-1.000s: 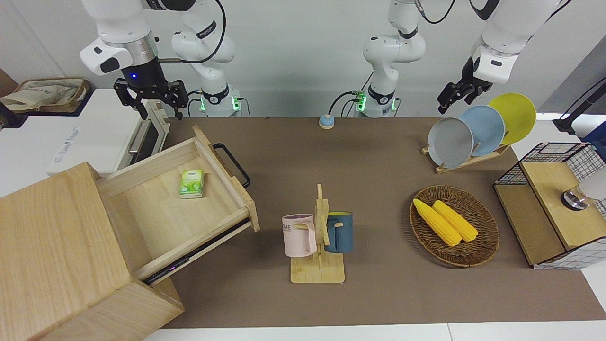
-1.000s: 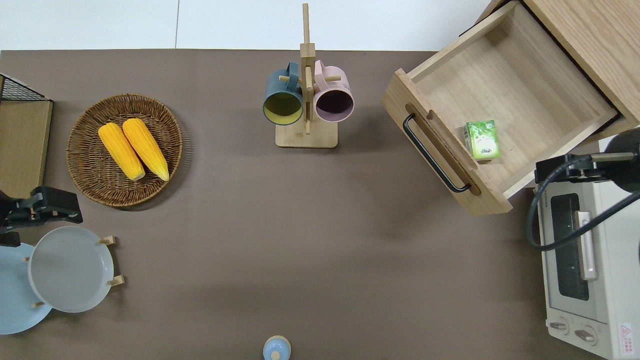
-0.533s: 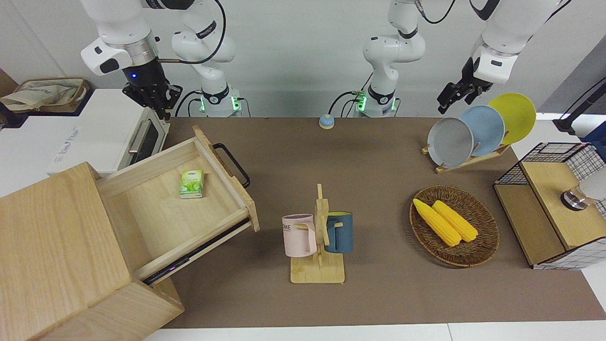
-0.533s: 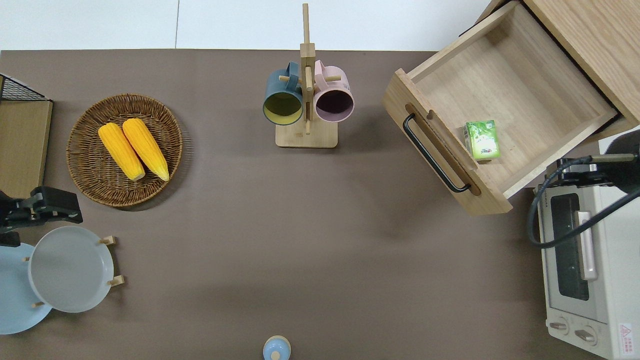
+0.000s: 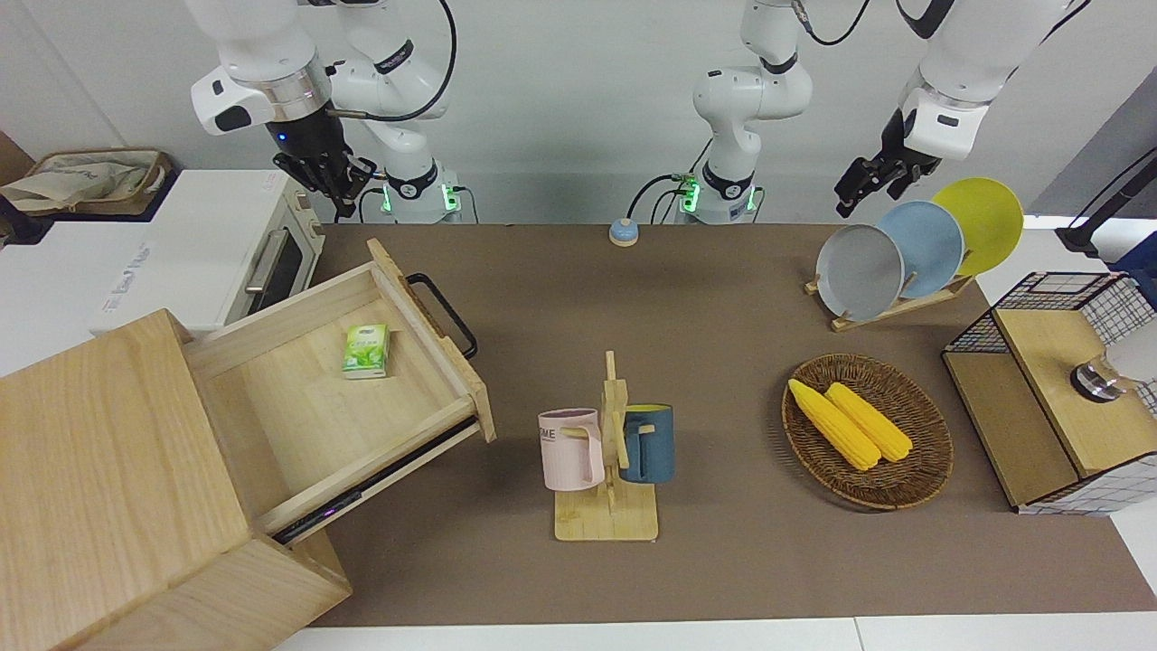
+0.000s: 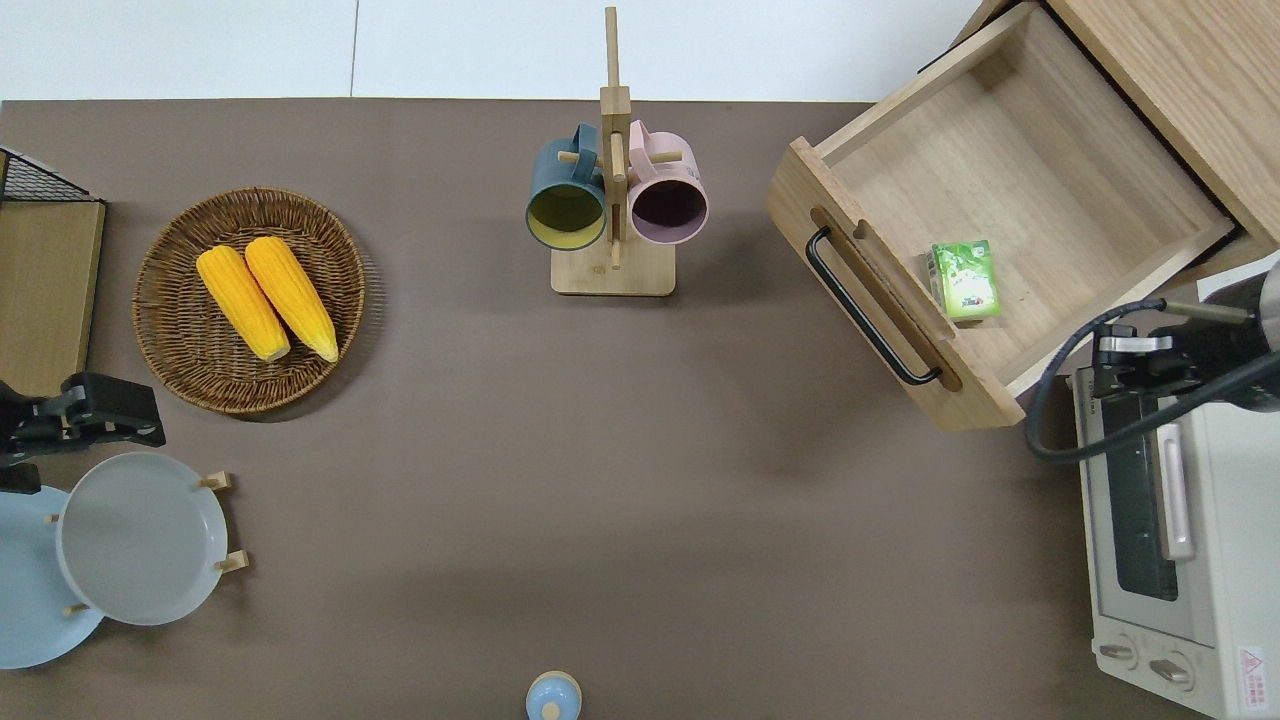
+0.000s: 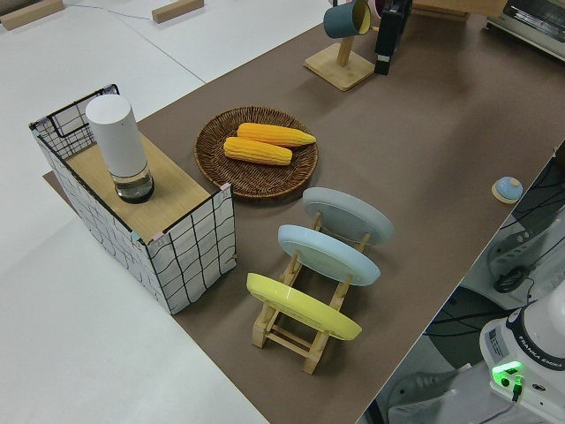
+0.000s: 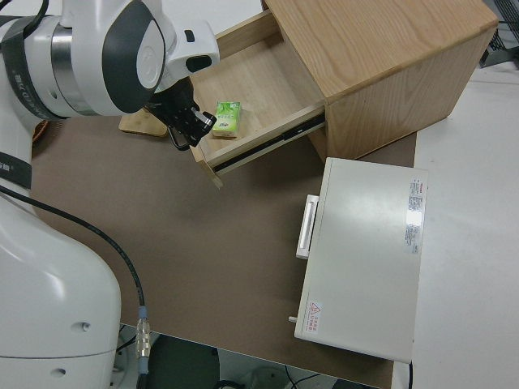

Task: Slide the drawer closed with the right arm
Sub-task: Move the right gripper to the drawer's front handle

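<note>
The drawer (image 5: 325, 398) of the pale wooden cabinet (image 5: 108, 479) stands pulled far out, its black bar handle (image 5: 445, 316) facing the table's middle. A green packet (image 5: 366, 351) lies inside it. The drawer (image 6: 1010, 180) and handle (image 6: 868, 305) also show from overhead. My right gripper (image 5: 342, 208) hangs in the air. From overhead it (image 6: 1105, 368) is over the oven's corner, just beside the drawer's corner nearest the robots, touching nothing. In the right side view it (image 8: 182, 139) is by the end of the drawer front. The left arm (image 5: 935, 99) is parked.
A white oven (image 6: 1170, 530) stands beside the drawer, nearer the robots. A mug rack (image 5: 607, 452) with two mugs stands mid-table. A wicker basket (image 5: 931, 470) with corn, a plate rack (image 5: 904, 303) and a wire basket (image 5: 1058, 389) are toward the left arm's end. A small blue knob (image 5: 624, 232) sits near the robots.
The right gripper has turned about its wrist and shifted from over the oven toward the table's middle, closer to the drawer's near corner. The drawer and the left arm have not moved.
</note>
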Motion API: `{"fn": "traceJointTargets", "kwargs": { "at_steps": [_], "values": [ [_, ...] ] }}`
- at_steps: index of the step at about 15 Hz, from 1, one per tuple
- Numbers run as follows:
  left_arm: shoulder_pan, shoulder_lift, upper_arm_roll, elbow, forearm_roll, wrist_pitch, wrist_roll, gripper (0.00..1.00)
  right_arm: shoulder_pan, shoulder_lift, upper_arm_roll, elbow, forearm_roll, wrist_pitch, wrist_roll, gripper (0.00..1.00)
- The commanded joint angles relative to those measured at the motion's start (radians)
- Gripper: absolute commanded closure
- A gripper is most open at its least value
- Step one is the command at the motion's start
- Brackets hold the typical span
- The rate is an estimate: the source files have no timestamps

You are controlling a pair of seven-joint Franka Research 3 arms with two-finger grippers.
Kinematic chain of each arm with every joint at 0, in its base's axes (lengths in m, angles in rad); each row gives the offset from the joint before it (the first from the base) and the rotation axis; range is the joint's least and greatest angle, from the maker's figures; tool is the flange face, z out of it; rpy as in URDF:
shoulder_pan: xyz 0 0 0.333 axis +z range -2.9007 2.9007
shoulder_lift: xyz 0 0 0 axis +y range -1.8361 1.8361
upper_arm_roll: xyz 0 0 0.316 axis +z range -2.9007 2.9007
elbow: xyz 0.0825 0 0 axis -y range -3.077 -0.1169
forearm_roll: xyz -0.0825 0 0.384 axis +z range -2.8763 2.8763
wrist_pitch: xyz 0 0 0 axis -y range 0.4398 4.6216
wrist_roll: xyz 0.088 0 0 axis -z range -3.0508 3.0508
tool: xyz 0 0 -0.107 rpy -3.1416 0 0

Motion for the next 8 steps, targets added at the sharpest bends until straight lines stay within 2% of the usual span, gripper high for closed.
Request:
{"fn": "traceJointTargets", "kwargs": {
  "at_steps": [1, 5, 8],
  "values": [
    [-0.004, -0.008, 0.005, 0.000, -0.004, -0.002, 0.010, 0.01, 0.021, 0.006, 0.030, 0.022, 0.053, -0.027, 0.197, 1.000],
    [-0.004, -0.008, 0.005, 0.000, -0.004, -0.002, 0.010, 0.01, 0.059, 0.002, 0.062, 0.013, 0.067, -0.029, 0.371, 1.000],
    [-0.004, -0.008, 0.005, 0.000, -0.004, -0.002, 0.010, 0.01, 0.106, 0.000, 0.065, -0.029, 0.067, 0.005, 0.458, 1.000]
  ]
}}
